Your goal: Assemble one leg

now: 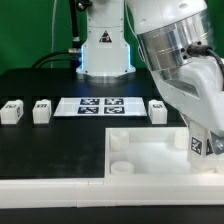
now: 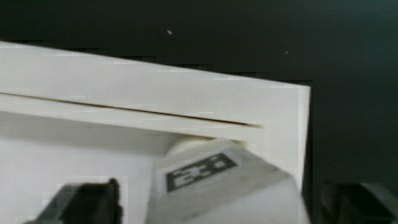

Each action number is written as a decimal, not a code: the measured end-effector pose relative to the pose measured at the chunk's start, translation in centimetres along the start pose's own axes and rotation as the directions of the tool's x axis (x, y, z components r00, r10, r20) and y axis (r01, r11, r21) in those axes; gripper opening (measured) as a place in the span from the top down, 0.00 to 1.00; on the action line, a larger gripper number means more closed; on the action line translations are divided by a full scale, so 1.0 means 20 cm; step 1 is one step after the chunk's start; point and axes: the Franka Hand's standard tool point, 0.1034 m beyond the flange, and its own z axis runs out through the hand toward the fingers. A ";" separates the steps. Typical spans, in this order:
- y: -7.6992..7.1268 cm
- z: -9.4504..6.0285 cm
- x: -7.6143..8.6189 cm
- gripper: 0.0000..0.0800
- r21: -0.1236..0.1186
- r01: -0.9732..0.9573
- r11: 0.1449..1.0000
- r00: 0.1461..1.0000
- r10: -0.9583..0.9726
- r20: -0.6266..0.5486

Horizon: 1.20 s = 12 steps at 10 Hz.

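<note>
My gripper (image 1: 197, 152) is low over the right corner of the large white panel (image 1: 135, 150), at the exterior view's right. It is opening around a leg (image 1: 195, 147), a small white block with a black-and-white tag facing out. In the wrist view the leg (image 2: 210, 172) sits tilted between my two dark fingers (image 2: 89, 203), just inside the panel's corner rim (image 2: 160, 105). My gripper (image 2: 222, 202) hides the leg's upper end. Three more legs stand on the black table: two at the left (image 1: 12, 110) (image 1: 42, 110) and one (image 1: 158, 109) beside the marker board.
The marker board (image 1: 100, 105) lies flat behind the panel, mid-table. A round socket (image 1: 120, 168) shows in the panel's near corner. The robot base (image 1: 103, 50) stands at the back. My arm fills the upper right.
</note>
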 end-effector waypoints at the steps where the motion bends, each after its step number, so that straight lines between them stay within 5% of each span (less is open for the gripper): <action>1: 0.00 0.00 0.00 0.26 -0.001 0.047 0.999 0.999 -0.047 -0.001; 3: 0.00 -0.01 -0.04 0.19 -0.018 0.139 0.990 0.990 -0.139 -0.002; 5: 0.00 -0.02 -0.04 0.19 -0.059 0.452 0.890 0.890 -0.455 -0.034; 8: 0.00 -0.02 -0.03 0.19 -0.067 0.698 0.713 0.714 -0.700 -0.016; 11: -0.02 -0.03 -0.01 0.19 -0.104 0.936 0.335 0.336 -0.942 -0.014; 12: -0.05 -0.03 -0.03 0.19 -0.134 0.982 0.131 0.127 -0.991 -0.037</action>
